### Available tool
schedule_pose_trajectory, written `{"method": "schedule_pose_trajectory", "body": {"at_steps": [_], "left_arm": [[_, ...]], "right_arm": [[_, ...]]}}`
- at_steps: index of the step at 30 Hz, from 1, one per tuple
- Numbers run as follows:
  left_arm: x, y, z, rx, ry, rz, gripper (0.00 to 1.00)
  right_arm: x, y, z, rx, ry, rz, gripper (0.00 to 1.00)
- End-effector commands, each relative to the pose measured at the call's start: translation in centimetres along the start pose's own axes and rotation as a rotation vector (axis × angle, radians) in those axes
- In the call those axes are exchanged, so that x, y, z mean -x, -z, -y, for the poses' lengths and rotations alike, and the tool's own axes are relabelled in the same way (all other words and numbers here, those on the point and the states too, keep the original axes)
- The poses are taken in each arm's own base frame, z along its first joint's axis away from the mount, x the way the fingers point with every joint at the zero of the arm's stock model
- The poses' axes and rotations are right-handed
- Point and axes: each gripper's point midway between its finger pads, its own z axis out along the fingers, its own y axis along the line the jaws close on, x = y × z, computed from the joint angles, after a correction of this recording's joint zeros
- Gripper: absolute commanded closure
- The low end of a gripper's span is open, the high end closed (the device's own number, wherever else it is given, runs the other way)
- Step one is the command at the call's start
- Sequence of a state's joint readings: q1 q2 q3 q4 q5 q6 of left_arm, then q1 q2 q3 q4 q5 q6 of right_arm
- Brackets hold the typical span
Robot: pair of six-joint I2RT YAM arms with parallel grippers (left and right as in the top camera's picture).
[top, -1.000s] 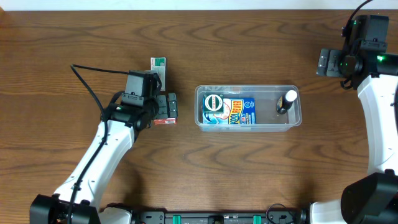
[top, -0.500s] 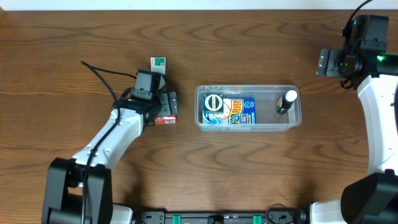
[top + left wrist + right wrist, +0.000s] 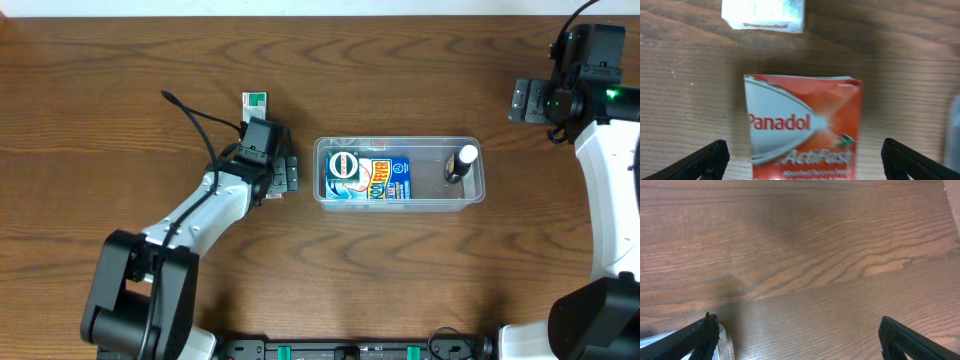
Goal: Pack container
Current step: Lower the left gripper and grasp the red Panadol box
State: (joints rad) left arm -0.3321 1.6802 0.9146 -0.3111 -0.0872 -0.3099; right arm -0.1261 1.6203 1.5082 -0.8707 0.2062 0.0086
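Note:
The clear container [image 3: 476, 190] lies at table centre. It holds a small green box with a round white logo [image 3: 344, 166], a blue and yellow packet [image 3: 388, 179] and a dark bottle with a white cap [image 3: 463, 162]. My left gripper [image 3: 287, 176] hovers just left of the container. It is open and empty, with its fingers [image 3: 804, 156] either side of a red Panadol box [image 3: 802, 125] lying flat on the wood. In the overhead view only a red sliver of this box [image 3: 268, 198] shows under the wrist. My right gripper [image 3: 521, 100] is open and empty at the far right [image 3: 797, 330].
A small white and green box [image 3: 255, 102] lies behind the left gripper and shows at the top of the left wrist view [image 3: 763, 14]. A rounded corner of the container [image 3: 724, 342] shows at the lower left of the right wrist view.
My left arm has come down toward the table, still open, and its gripper now covers more of the red box. The right arm has not moved.

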Motion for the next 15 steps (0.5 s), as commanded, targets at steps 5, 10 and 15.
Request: {"method": "schedule_pose_trajectory", "body": {"at_steps": [5,10,15], "left_arm": [[-0.86,-1.91,-1.10,0.070,-0.025,-0.019,0.02],[-0.86,-1.91,-1.10,0.070,-0.025,-0.019,0.01],[-0.86,-1.92,-1.12,0.071,-0.025,-0.019,0.18]], "right_arm": [[0.14,0.37,0.37,-0.006,-0.024,0.009,0.01],[0.14,0.37,0.37,-0.006,-0.024,0.009,0.01],[0.13,0.37,0.37,-0.006,-0.024,0.009,0.01]]}}
